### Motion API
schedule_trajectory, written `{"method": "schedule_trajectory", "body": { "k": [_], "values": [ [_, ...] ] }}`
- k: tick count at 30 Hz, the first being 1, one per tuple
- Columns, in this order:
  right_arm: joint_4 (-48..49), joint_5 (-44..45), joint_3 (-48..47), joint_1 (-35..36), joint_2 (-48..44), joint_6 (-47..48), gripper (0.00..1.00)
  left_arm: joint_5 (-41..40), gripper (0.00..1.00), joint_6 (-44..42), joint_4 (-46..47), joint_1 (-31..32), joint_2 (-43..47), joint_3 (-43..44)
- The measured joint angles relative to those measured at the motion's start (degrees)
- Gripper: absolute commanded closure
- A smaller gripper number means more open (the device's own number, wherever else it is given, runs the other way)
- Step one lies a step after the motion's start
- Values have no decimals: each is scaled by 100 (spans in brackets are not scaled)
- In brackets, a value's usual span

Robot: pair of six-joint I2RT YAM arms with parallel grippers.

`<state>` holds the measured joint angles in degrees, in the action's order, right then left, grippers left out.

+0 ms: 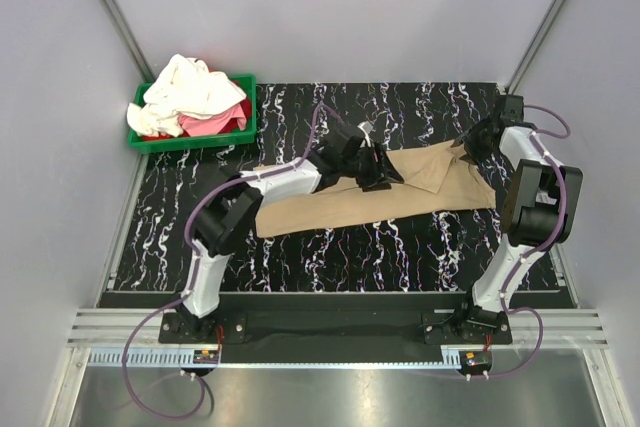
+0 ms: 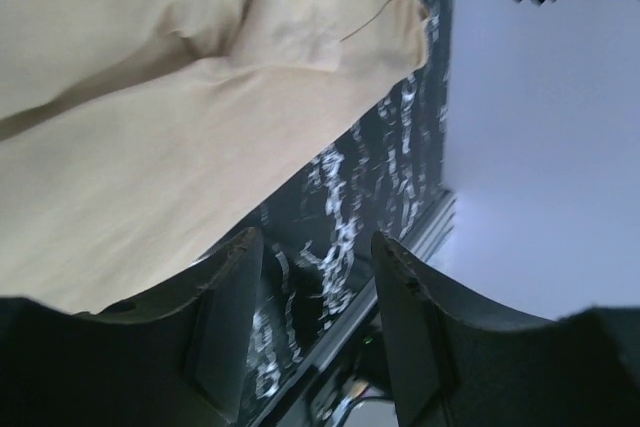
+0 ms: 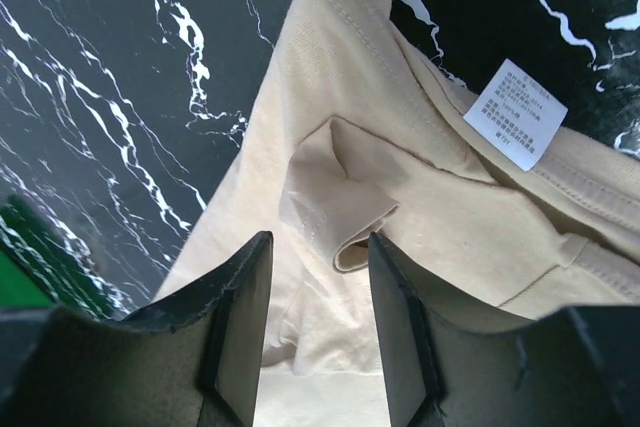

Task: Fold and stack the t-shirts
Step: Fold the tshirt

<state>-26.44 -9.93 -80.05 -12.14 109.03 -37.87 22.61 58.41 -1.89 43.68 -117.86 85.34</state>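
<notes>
Jaws first: my left gripper stands about half apart with nothing in it, and dark marbled table shows through the gap

Right gripper: about half apart, straddling a small raised fold of cloth; neither finger presses it that I can see, so I count nothing as held

Tan shirt: a long narrow band running from under the right jaws, along just beside the left jaws, and on toward my left base; its neck end with the white label sits just beyond the right jaws

White shirt and pink-red shirt: heaped in the green bin, well apart from both jaws, off to the far left

Progress, my judgement: the tan one looks folded lengthwise only; cross folds remain, the other two are untouched, and no stack exists

Edges: table rim and pale wall lie ahead of the left jaws, past the shirt's end, and near the right jaws on their outer side, so there is little room there

Open room: bare table on the near side of the band toward my bases, and beyond it toward the bin
</notes>
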Motion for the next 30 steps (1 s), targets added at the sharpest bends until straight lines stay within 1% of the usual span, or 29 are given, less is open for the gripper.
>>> {"method": "schedule_trajectory", "body": {
  "k": [4, 8, 10, 11, 13, 21, 30],
  "values": [
    [4, -26, 50, -39, 0, -332, 52, -164, 49, 472, 601, 190, -251, 39],
    [7, -76, 192, -136, 0, -564, 51, -225, 49, 796, 824, 337, -756, 461],
    [2, -76, 267, -181, 0, -636, 50, -254, 50, 905, 887, 382, -988, 645],
    [0, -76, 293, -197, 0, -660, 49, -256, 49, 949, 901, 396, -1082, 702],
    [0, -74, 310, -229, 0, -693, 49, -269, 48, 1003, 916, 411, -1233, 785],
    [4, -240, 304, -245, 223, -715, 48, -317, 48, 1045, 890, 382, -1644, 1130],
    [2, -317, 184, -245, 487, -841, 48, -306, 51, 1038, 885, 267, -1733, 1172]
  ]
}}
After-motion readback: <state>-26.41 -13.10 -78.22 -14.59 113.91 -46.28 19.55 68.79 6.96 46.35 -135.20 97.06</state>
